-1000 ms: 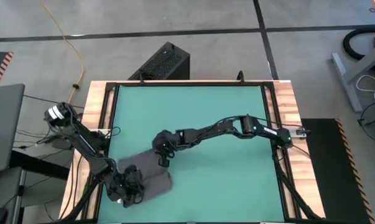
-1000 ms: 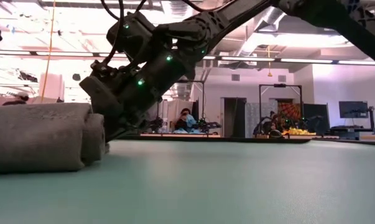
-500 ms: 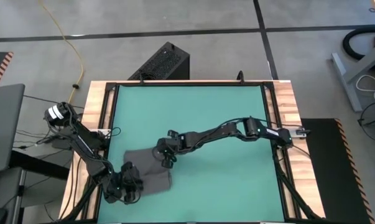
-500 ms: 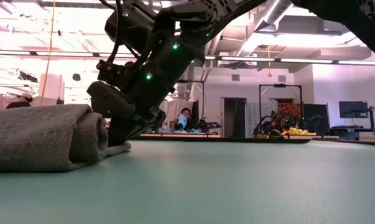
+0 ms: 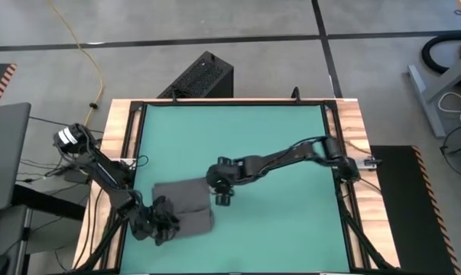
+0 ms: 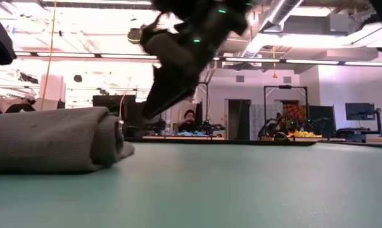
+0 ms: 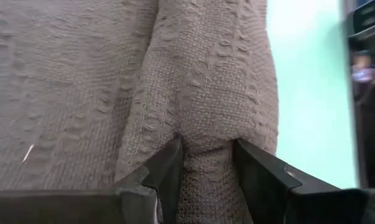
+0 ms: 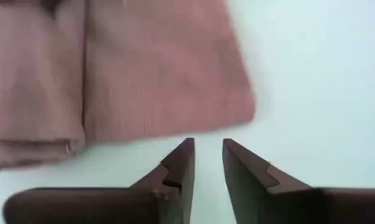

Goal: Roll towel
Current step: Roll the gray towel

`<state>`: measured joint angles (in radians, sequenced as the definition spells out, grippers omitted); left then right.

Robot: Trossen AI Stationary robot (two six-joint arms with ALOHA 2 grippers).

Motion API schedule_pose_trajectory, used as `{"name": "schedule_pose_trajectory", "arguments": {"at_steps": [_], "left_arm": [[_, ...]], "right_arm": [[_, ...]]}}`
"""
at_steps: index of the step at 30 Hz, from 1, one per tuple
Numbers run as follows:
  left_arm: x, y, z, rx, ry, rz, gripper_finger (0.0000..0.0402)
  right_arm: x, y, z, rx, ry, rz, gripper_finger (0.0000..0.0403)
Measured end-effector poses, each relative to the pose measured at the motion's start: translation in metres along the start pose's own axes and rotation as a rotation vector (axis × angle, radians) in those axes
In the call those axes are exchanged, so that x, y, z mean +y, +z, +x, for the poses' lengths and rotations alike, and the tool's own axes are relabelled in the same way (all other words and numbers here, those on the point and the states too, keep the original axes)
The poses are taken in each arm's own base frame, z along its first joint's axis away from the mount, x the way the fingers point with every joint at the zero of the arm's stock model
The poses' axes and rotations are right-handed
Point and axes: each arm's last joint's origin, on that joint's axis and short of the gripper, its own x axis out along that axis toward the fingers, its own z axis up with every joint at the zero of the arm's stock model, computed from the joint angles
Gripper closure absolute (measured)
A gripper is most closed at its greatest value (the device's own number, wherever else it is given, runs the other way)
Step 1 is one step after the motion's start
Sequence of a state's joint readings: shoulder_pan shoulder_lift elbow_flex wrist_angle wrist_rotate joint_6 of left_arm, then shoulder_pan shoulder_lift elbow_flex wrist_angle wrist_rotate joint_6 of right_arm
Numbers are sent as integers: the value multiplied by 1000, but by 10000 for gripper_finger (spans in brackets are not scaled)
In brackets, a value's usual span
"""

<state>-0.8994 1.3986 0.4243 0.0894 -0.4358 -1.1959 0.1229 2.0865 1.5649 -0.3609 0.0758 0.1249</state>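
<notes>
The soft dark grey cloth towel (image 5: 183,208) lay half rolled at the counter's near left. It was pinched by the left hand (image 7: 207,167). The right hand (image 8: 207,163), slightly apart and empty, was just right of it.

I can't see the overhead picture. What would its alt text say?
Seen from above, a dark grey towel, partly rolled, lies near the front left of a green table. The left gripper pinches the towel's rolled end, while the right gripper hangs open just beside the towel, holding nothing.
</notes>
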Motion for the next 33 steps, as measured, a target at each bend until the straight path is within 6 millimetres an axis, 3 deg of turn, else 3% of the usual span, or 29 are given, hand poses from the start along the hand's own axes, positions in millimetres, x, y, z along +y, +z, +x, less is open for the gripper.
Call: {"name": "schedule_pose_trajectory", "arguments": {"at_steps": [4, 9, 12, 16, 19, 24, 29, 33], "left_arm": [[15, 2, 1, -15, -160, -50, 262], [37, -1, 4, 39, -177, -167, 262], [39, 1, 5, 56, -175, -186, 262], [38, 8, 6, 75, -212, -208, 262], [38, 11, 7, 93, -226, -222, 262], [40, 13, 8, 113, -234, -207, 262], [40, 14, 9, 130, -250, -173, 262], [38, 16, 6, 123, -276, -137, 262]], "right_arm": [[20, -35, -16, -291, 73, -19, 271], [59, -71, -26, -658, 195, -159, 240], [82, -85, -16, -639, 197, -262, 213], [111, -79, -5, -636, 183, -431, 170], [130, -79, 12, -550, 73, -565, 146], [155, -69, 25, -452, -84, -708, 137], [152, -65, 45, -405, -154, -701, 137], [131, -62, 55, -333, -93, -575, 143]]}}
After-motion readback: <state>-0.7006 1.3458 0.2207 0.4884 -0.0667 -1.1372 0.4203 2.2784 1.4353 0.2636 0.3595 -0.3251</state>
